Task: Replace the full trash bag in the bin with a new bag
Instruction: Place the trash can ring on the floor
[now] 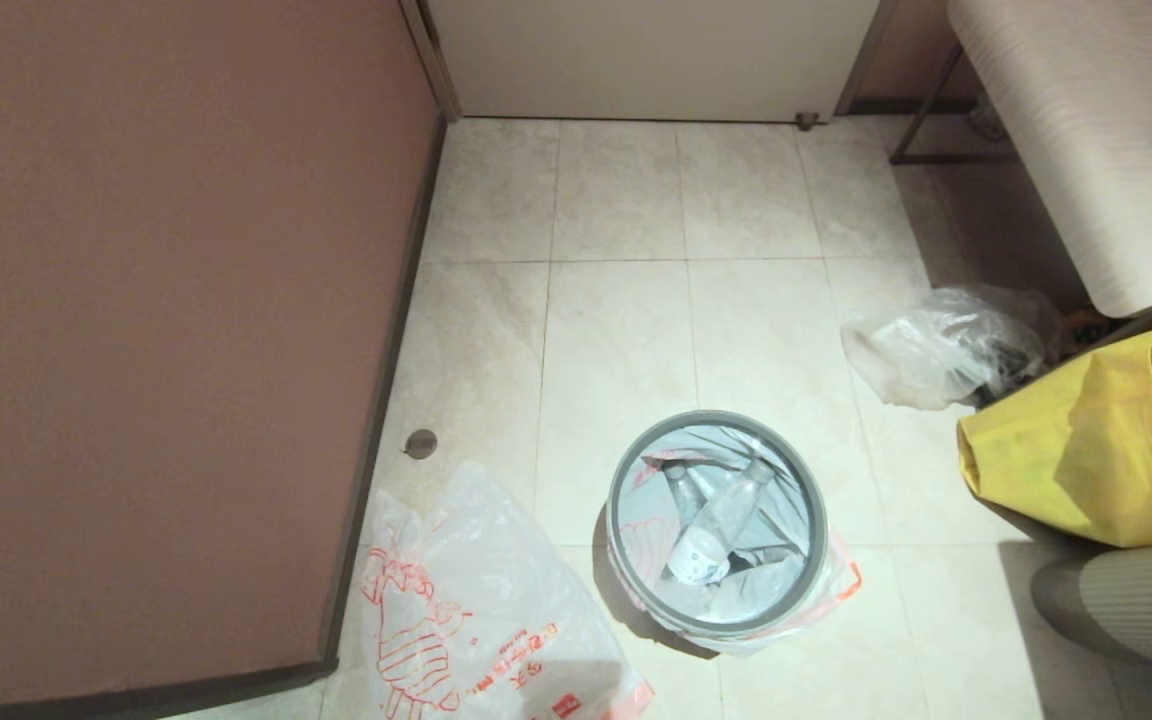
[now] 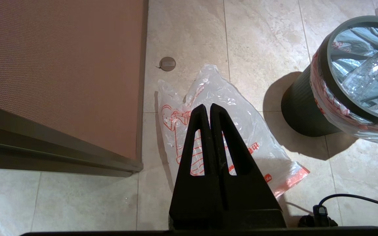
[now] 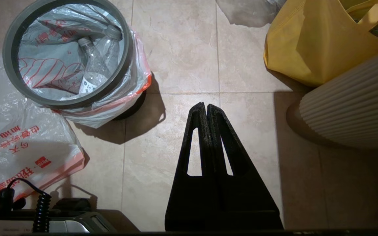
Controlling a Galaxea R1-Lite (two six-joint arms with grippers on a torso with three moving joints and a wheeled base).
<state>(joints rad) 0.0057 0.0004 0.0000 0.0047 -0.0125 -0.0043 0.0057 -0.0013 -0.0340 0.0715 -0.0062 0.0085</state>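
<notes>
The bin (image 1: 619,505) (image 2: 302,108) (image 3: 10,42), dark and round with a grey ring rim, stands on the tiled floor. Inside it sits the full trash bag (image 1: 746,585) (image 2: 326,98) (image 3: 133,82), translucent white with an orange-red hem folded over the rim and clear bottles in it. Flat on the floor to the bin's left lies the new bag (image 1: 481,610) (image 2: 251,131) (image 3: 18,141) with its red cartoon. High above that bag hangs my left gripper (image 2: 207,105), shut and empty. My right gripper (image 3: 206,105) is shut too, over bare tiles right of the bin. Neither arm shows in the head view.
A brown wall panel (image 1: 156,330) runs along the left. A clear crumpled bag (image 1: 936,350) and a yellow tote (image 1: 1086,440) (image 3: 310,46) lie to the right, below a pale bench (image 1: 1076,130). A ribbed cream object (image 1: 1136,600) (image 3: 356,108) stands at near right.
</notes>
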